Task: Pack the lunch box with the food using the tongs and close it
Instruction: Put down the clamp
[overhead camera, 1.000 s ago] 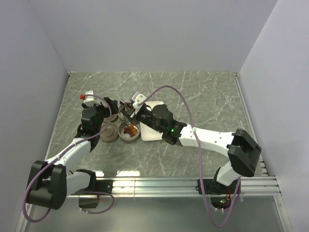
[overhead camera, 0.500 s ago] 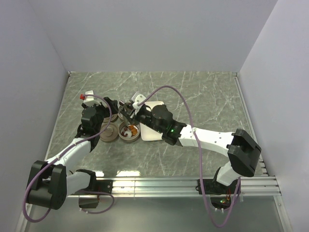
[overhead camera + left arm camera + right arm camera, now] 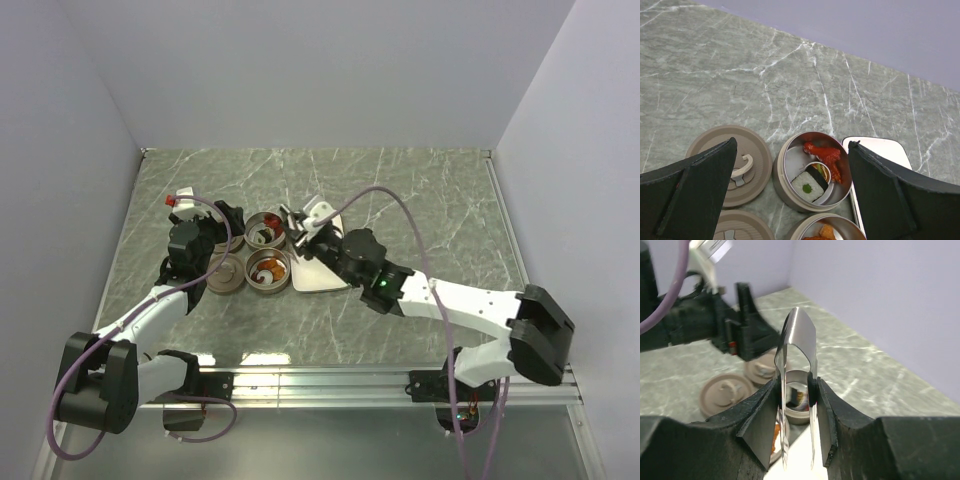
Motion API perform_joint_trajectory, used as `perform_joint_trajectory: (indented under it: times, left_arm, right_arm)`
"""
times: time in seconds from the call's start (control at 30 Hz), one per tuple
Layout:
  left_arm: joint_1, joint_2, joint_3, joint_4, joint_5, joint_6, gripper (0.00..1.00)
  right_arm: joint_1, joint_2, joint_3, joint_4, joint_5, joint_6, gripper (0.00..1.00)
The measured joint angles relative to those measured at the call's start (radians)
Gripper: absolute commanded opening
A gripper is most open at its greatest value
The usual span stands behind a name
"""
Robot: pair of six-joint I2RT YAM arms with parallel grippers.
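The right claw (image 3: 797, 390) is pinched narrow on the tongs (image 3: 799, 335), squeezing both arms below the bent end, above the far end of the tray (image 3: 885, 147). I cannot tell whether the tips carry anything. The far tin (image 3: 777, 175) holds a red piece (image 3: 825, 152) and a rice roll (image 3: 807, 184); the near tin (image 3: 800, 232) has orange bits (image 3: 826, 231). The left claw (image 3: 792, 150) hangs wide above the far lid, with 2 lids (image 3: 715, 150) lying on the surface (image 3: 740, 75) to the tins' left. Best to hold the squeeze even so the tongs don't twist, then carry them to the right and set them down.
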Motion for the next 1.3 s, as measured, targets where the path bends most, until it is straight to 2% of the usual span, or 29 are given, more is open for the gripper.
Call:
perform_joint_trajectory:
  times: [0.37, 0.73, 0.87, 1.03, 1.3]
  left_arm:
    - [0.002, 0.000, 0.000, 0.000, 0.000, -0.002, 0.99]
    - [0.024, 0.000, 0.000, -0.001, 0.001, -0.003, 0.99]
    - [0.026, -0.002, 0.000, -0.001, 0.002, -0.007, 0.99]
    - [0.028, -0.008, 0.000, -0.001, 0.010, -0.009, 1.00]
    - [0.030, -0.008, 0.000, -0.002, 0.019, -0.010, 0.99]
  right_arm:
    - [-0.005, -0.291, -0.139, -0.097, 0.278, 0.003, 0.41]
    - [-0.062, -0.454, -0.182, -0.442, 0.496, 0.219, 0.41]
    - [-0.091, -0.496, -0.187, -0.556, 0.512, 0.307, 0.41]
    - [-0.196, -0.501, -0.188, -0.661, 0.455, 0.396, 0.41]
    - [-0.344, -0.334, -0.144, -0.718, 0.310, 0.465, 0.40]
